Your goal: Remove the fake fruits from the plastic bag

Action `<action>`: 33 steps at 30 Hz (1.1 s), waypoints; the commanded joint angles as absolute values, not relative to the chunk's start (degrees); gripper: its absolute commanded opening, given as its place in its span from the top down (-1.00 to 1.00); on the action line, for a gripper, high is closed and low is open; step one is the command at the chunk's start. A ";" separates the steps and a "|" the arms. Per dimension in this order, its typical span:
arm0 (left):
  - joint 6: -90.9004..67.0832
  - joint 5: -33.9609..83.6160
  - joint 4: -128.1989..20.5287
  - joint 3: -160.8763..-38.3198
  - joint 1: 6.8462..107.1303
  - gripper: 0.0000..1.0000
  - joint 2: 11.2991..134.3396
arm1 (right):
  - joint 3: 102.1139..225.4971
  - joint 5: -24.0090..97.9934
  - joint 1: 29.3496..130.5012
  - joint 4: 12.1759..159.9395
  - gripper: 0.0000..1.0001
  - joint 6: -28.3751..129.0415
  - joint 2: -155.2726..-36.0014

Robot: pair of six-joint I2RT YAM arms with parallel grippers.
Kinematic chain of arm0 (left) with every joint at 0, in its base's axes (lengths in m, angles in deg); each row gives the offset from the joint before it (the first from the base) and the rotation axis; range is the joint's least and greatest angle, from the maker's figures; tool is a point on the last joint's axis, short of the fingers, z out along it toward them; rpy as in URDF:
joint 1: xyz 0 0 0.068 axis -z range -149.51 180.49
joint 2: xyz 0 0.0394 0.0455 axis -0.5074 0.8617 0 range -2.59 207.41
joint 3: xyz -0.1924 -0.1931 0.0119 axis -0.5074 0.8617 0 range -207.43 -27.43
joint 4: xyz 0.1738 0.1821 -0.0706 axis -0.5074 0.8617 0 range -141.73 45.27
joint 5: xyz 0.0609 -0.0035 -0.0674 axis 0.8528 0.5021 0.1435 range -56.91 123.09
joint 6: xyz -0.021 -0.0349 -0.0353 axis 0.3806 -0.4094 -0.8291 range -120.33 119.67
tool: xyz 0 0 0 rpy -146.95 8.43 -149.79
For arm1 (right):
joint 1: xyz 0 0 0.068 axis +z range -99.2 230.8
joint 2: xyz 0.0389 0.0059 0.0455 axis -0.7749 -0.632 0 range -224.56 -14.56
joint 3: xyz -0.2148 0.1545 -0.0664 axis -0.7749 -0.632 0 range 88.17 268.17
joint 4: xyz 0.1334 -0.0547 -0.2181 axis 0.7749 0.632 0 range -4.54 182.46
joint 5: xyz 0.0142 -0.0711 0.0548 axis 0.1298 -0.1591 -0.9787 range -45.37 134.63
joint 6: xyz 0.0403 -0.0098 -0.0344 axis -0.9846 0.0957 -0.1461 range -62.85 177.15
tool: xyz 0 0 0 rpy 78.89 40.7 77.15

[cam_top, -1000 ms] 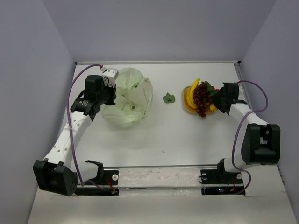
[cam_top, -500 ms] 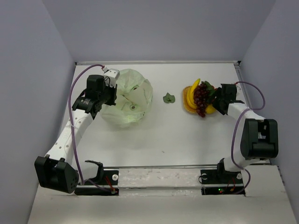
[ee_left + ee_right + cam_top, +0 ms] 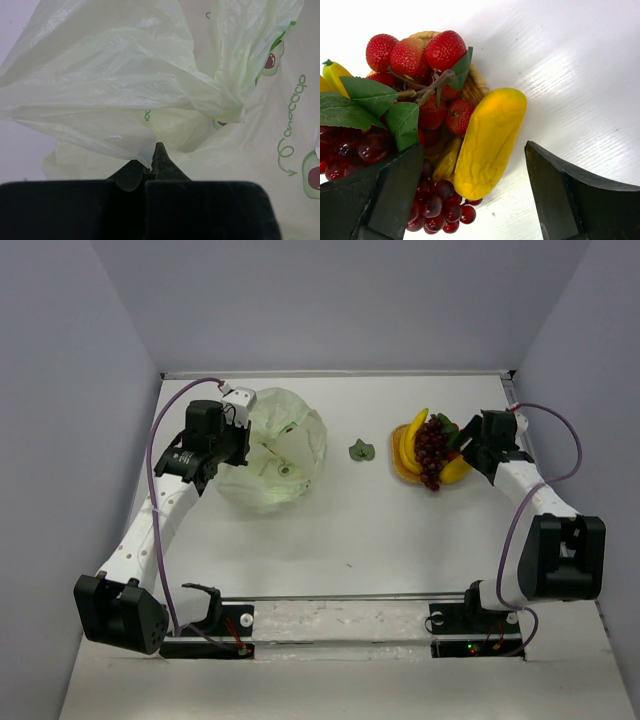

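The pale green plastic bag (image 3: 278, 448) lies crumpled at the left of the table. My left gripper (image 3: 241, 436) is shut on a fold of the bag's edge (image 3: 125, 85), with thin film pinched between the fingertips (image 3: 159, 152). The fake fruits (image 3: 425, 448) lie piled in a shallow light-brown basket at the right: bananas (image 3: 412, 435), dark grapes (image 3: 437, 207), strawberries (image 3: 415, 52) with green leaves (image 3: 370, 97), and a yellow-orange oblong piece (image 3: 490, 140). My right gripper (image 3: 468, 452) is open just right of the pile, and the oblong piece lies below its spread fingers (image 3: 570, 195).
A single loose green leaf (image 3: 359, 450) lies on the white table between the bag and the fruit pile. The table's back wall runs just behind both. The arm bases and rails sit at the near edge.
My right wrist has shifted slightly back to the right, beside the fruit pile. The left arm and the bag have hardly moved.
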State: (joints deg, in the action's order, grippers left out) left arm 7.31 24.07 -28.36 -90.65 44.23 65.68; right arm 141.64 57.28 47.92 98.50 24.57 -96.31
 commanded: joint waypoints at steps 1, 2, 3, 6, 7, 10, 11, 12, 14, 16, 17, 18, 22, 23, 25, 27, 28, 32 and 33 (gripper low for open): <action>8.02 23.60 -29.32 -91.15 43.85 1.00 64.47 | 145.12 60.01 48.51 101.10 -0.75 27.08 -93.32; 7.93 23.60 -29.32 -91.15 43.76 1.00 64.47 | 145.73 60.36 48.51 101.54 -0.75 27.70 -92.78; 7.76 23.68 -29.41 -91.24 43.76 1.00 64.47 | 146.87 60.80 48.51 101.98 -0.75 28.31 -92.08; 7.32 23.51 -29.67 -91.85 43.41 1.00 64.47 | 148.98 63.43 48.51 104.18 -0.78 31.56 -89.10; 6.80 23.16 -29.76 -92.37 42.45 1.00 64.65 | 150.30 63.96 48.51 105.05 -0.81 32.96 -87.52; 5.57 20.27 -30.02 -93.69 38.86 1.00 65.70 | 152.58 62.31 48.51 106.64 -0.87 35.08 -85.05; 5.21 19.39 -30.20 -94.05 37.71 1.00 66.14 | 153.03 61.52 48.51 107.08 -0.88 35.35 -84.70; 4.95 18.07 -30.81 -94.40 36.48 1.00 66.40 | 153.47 60.73 48.51 107.52 -0.89 35.52 -84.34; 4.59 17.10 -32.73 -94.75 32.96 1.00 67.19 | 154.09 57.48 48.51 108.49 -0.96 36.14 -83.56; 3.98 16.31 -34.23 -94.67 31.11 1.00 67.64 | 154.18 54.32 48.51 108.75 -0.99 36.32 -83.03; 2.76 14.82 -35.37 -94.67 28.67 1.00 68.42 | 154.00 53.43 48.51 108.84 -1.00 36.40 -82.33; 2.14 14.29 -35.64 -94.84 27.86 1.00 69.04 | 153.91 52.47 48.51 108.75 -1.00 36.49 -81.97; 0.11 13.14 -36.35 -95.63 24.87 0.96 71.76 | 155.23 41.60 49.30 109.19 -0.86 39.12 -80.48; 0.02 13.14 -36.52 -95.72 23.91 0.94 72.46 | 156.01 40.77 50.17 109.45 -0.73 39.39 -80.47; -2.17 13.75 -36.88 -95.72 23.20 0.92 73.08 | 159.77 43.03 57.77 110.94 -0.61 40.88 -82.04; -2.44 14.45 -37.23 -95.81 22.93 0.89 73.61 | 163.30 50.83 67.45 112.52 -0.41 42.20 -85.03; -2.70 14.72 -37.40 -95.89 22.93 0.88 73.61 | 167.15 57.40 75.85 114.79 -0.38 43.60 -89.83; -2.70 15.16 -36.62 -96.25 22.84 0.88 72.65 | 176.05 65.19 82.70 121.23 -0.15 39.23 -104.53; -2.44 15.07 -36.09 -96.25 22.84 0.87 72.30 | 177.11 66.24 83.49 121.76 -0.09 38.52 -106.99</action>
State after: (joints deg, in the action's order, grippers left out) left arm -1.70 15.40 -34.78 -93.47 22.96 74.69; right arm 173.23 56.64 81.32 114.83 40.26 -97.78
